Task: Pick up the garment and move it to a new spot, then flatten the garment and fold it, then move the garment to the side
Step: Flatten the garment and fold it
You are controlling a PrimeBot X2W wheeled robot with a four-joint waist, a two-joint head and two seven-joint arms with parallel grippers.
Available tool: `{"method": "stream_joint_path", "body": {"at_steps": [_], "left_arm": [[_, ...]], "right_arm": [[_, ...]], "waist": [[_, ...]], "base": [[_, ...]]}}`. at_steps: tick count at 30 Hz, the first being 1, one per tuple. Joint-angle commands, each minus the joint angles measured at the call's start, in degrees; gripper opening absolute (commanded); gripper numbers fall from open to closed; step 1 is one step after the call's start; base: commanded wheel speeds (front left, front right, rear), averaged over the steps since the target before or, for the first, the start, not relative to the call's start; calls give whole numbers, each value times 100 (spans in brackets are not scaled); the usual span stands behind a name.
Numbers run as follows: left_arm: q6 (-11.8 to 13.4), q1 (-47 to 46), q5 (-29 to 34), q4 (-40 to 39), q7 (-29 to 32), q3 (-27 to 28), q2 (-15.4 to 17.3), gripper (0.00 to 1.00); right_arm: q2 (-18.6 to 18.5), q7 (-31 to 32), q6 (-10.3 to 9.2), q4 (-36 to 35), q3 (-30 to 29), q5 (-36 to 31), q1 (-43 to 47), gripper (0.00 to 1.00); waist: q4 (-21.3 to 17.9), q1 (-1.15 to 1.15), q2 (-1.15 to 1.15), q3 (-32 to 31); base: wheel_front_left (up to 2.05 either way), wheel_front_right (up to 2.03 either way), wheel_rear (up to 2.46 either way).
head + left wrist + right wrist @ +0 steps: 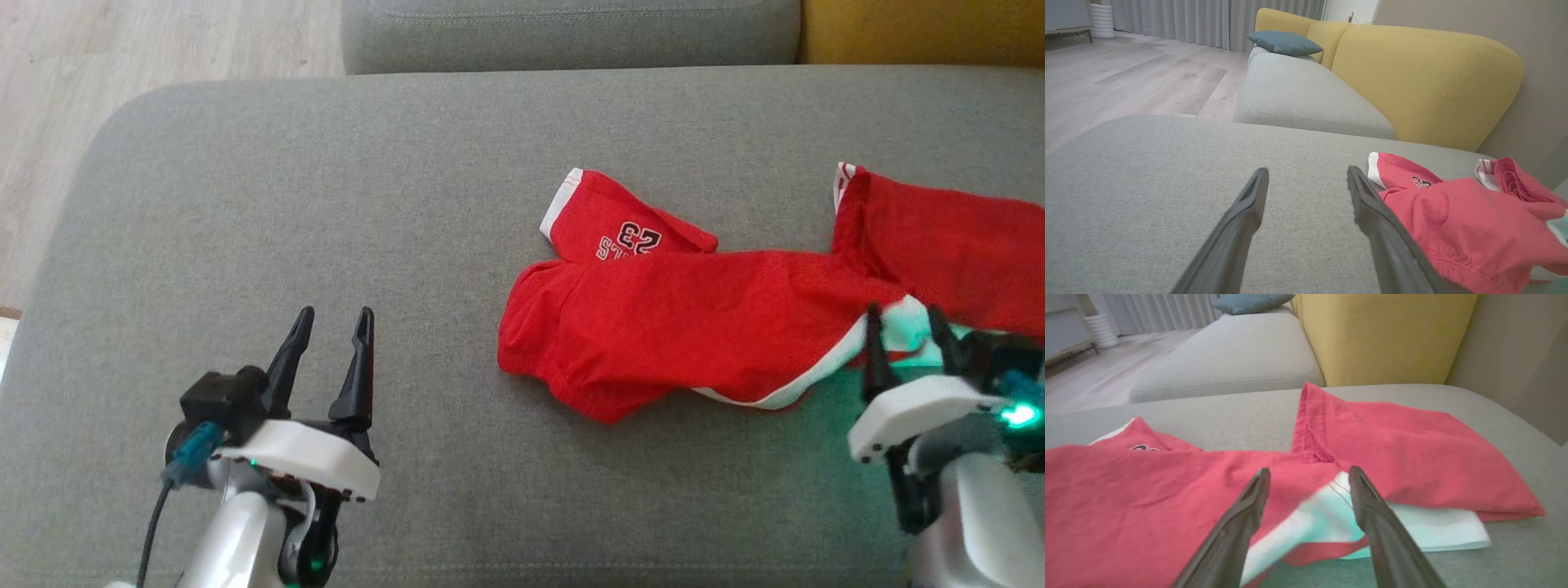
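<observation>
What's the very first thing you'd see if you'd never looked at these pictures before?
The bright red garment, printed with a 23, lies crumpled on the right half of the grey cushion. The right gripper is open at its white-trimmed near edge, and the left gripper is open over bare cushion to the left. Behind, a yellow sofa back stands out.

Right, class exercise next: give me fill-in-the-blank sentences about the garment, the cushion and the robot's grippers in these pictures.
The garment lying on the grey cushion is ____ in colour.
The number printed on it is ____.
The left gripper and the right gripper both have their jaws ____.
The sofa back behind the cushion is ____.
Missing words: red; 23; open; yellow.
</observation>
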Motion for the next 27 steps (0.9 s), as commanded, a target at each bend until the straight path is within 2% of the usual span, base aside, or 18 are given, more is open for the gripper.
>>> {"method": "stream_joint_path", "body": {"at_steps": [1,8,11,19,27], "left_arm": [[-45,-149,56,-136,-70,219,21,100],[-97,-77,75,-123,-70,205,-51,100],[-109,-29,57,-124,-70,193,-86,100],[-212,-165,-2,2,-29,51,-122,100],[-370,-607,-57,552,730,-486,-139,100]], "right_arm": [[-19,-145,-5,-258,311,188,-56,100],[-19,-555,-5,-733,1226,1035,542,100],[-19,-662,-5,-940,1437,1313,782,100],[-19,-667,-5,-1303,1365,1373,752,100],[-19,-603,-5,-1445,1373,1355,681,100]], "waist": [[-9,0,0,-25],[-83,0,0,-157],[-158,0,0,-185],[-390,0,0,-112],[-650,0,0,105]], "base": [[0,0,0],[0,0,0],[0,0,0],[0,0,0],[0,0,0]]}}
